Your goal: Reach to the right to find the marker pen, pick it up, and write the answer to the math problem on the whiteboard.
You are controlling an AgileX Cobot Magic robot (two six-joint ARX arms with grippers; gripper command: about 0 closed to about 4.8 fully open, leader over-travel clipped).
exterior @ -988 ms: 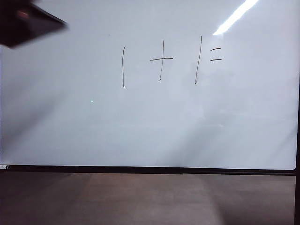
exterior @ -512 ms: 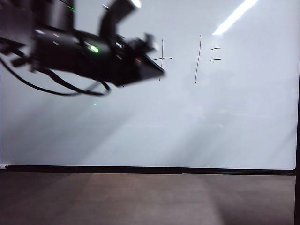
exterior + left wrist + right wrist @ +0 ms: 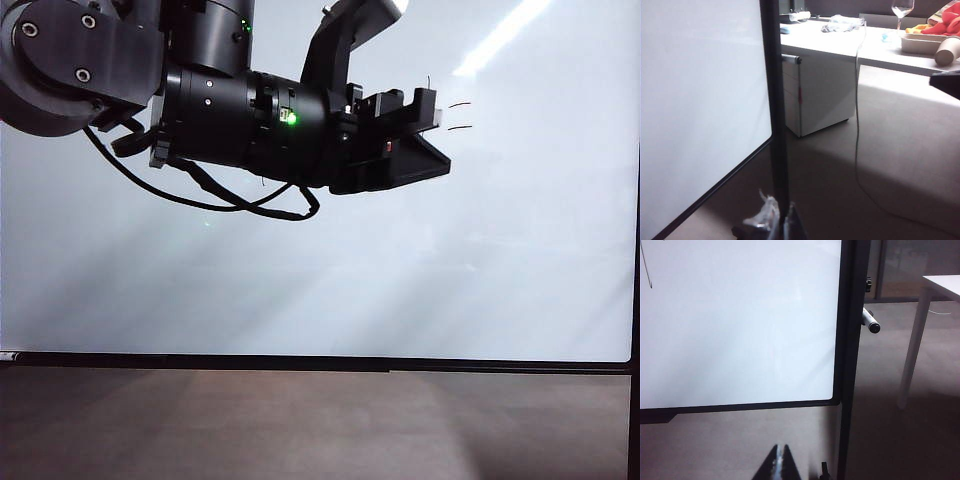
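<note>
At the whiteboard's [image 3: 740,325] right edge the slim grey marker pen [image 3: 870,321] pokes out behind its thin black frame, the glossy board carrying the math problem [image 3: 459,116], half hidden by the left gripper [image 3: 425,125], which is closed and empty; the right gripper [image 3: 780,460] hangs pressed together below.

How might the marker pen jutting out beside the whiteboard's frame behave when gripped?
The marker pen looks slim and rigid, so probably light and stiff. Its round, smooth barrel may slip or roll. Its seating behind the whiteboard frame is hidden.
</note>
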